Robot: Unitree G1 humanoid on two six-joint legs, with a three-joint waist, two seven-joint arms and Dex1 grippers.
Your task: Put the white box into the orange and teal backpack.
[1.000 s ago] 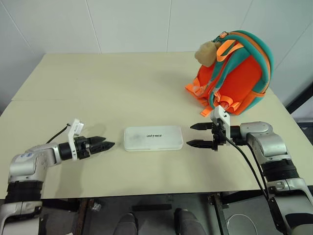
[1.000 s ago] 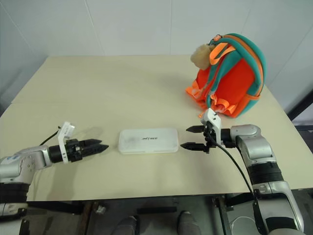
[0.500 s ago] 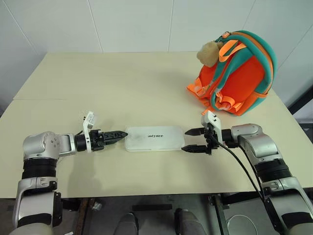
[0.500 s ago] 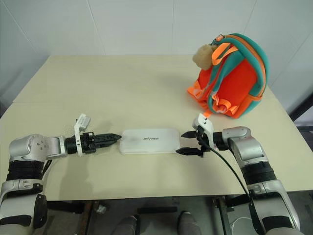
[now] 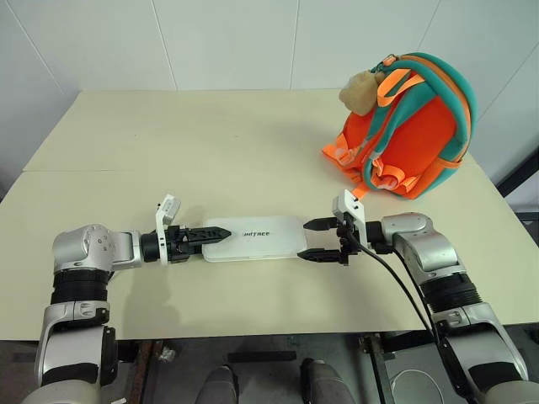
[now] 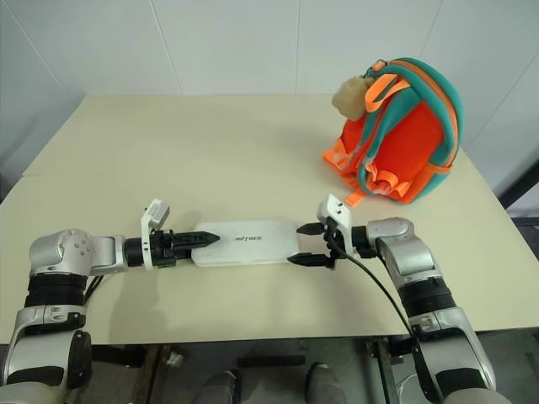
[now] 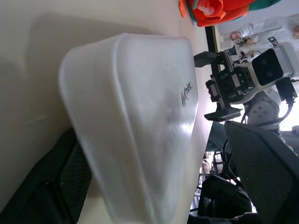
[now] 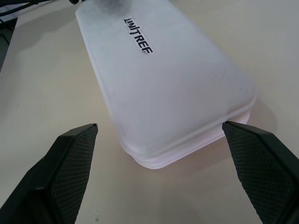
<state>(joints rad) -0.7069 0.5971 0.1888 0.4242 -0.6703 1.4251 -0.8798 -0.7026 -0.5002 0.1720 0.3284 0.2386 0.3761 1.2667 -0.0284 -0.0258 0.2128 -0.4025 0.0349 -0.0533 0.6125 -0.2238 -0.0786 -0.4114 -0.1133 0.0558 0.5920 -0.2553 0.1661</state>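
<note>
On the beige table, the white box is lying flat between my grippers. I'm holding the left gripper and right gripper wide-jawed at its short ends. It looks stiff, light and slick, so I'm judging those ends the best hold; the orange and teal backpack is standing well behind.

Beige table against white panelled wall; dark floor beneath.

The flat white box lies lettering-up on the counter, well apart from the upright orange and teal backpack.
</note>
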